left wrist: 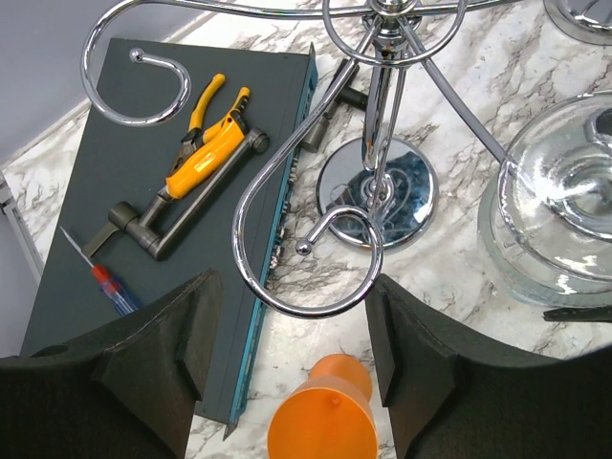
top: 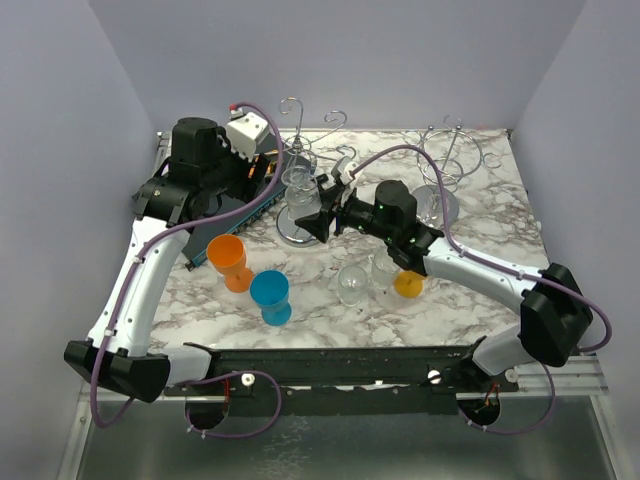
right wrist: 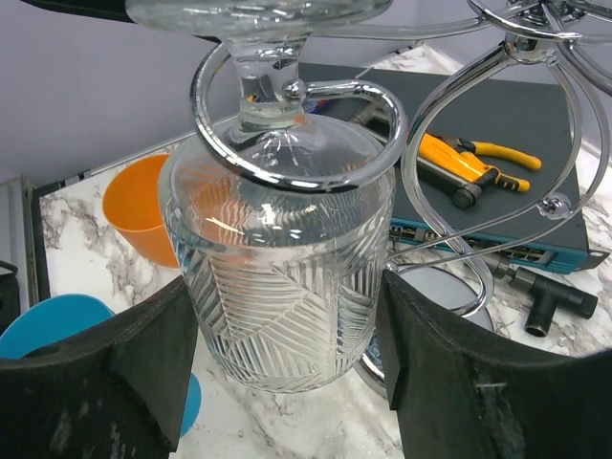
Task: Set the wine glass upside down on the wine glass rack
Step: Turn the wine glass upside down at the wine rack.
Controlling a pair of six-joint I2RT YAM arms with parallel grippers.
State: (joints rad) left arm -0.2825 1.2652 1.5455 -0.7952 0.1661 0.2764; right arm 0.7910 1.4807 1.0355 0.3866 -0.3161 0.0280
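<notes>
- Right gripper (right wrist: 287,316) fills the bottom of its wrist view. Its two black fingers (right wrist: 105,373) press against either side of the wine glass (right wrist: 282,277), clamping the ribbed bowl.
- At centre frame the wine glass hangs upside down, with its stem inside a chrome loop of the wine glass rack (right wrist: 306,182) and its foot above the loop.
- Behind it at left are an orange cup (right wrist: 143,206) and a blue cup (right wrist: 53,325). At upper right, yellow-handled pliers (right wrist: 469,163) lie on a dark box (right wrist: 535,115).
- In the left wrist view, the left gripper (left wrist: 295,287) sits at the bottom edge with its fingers spread apart and nothing gripped between them.
- A rack loop shows in that gap, though I cannot tell whether it touches the fingers. The orange cup is below the loop, the rack's round base is at centre, and the wine glass is at the right edge.
- In the top view, both grippers meet at the rack in the upper middle of the marble table (top: 500,215).
- A second rack (top: 445,170) stands at upper right, and clear glasses (top: 352,285) stand at lower centre.
</notes>
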